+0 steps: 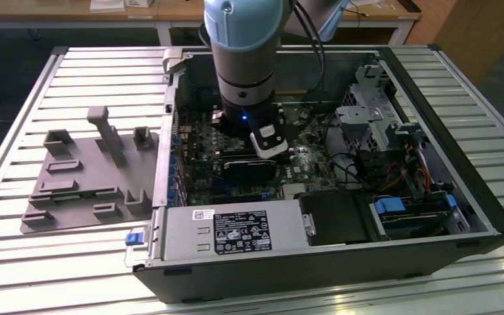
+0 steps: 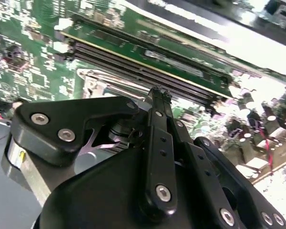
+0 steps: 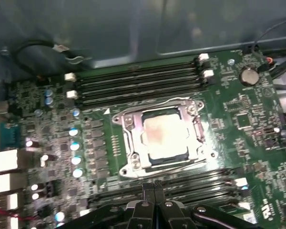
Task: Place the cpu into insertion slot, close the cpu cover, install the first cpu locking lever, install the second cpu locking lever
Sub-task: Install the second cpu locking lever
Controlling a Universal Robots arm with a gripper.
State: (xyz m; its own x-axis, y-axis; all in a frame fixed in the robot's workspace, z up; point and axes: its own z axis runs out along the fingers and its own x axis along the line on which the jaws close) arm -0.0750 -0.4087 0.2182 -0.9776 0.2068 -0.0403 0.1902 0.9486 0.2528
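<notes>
Currently: I have the arm [image 1: 245, 72] reaching down into the open computer case [image 1: 322, 262] on the slatted counter [image 1: 24, 262], over the motherboard [image 3: 238, 114].
Fingers: in the first wrist view the two fingertips [image 3: 148, 192] are pressed together with no gap, and the second wrist view shows the same narrow closed pair [image 2: 158, 98]; I see nothing held between them.
Gripper position: the gripper [image 3: 154, 191] hangs just beside the socket's near edge, over the memory slots [image 3: 138, 78] that flank it.
Cpu: the cpu [image 3: 161, 136] lies flat and square inside the insertion slot [image 3: 129, 143], near the middle of the board.
Cpu cover: the cpu cover [image 3: 194, 125] looks folded down around the chip, its cut-out framing the metal top.
Step in hand, my judgement: seating and cover appear done, so the work is at the locking levers.
Doing it well: I would keep the closed tips low, push a lever sideways along the frame's edge and down under its catch, slowly, without scraping the memory slots.
Hard to make out: I cannot tell whether either thin lever is latched; glare washes the chip's top, and my own gripper body hides the socket in the second wrist view.
Exterior view: the arm blocks the socket.
</notes>
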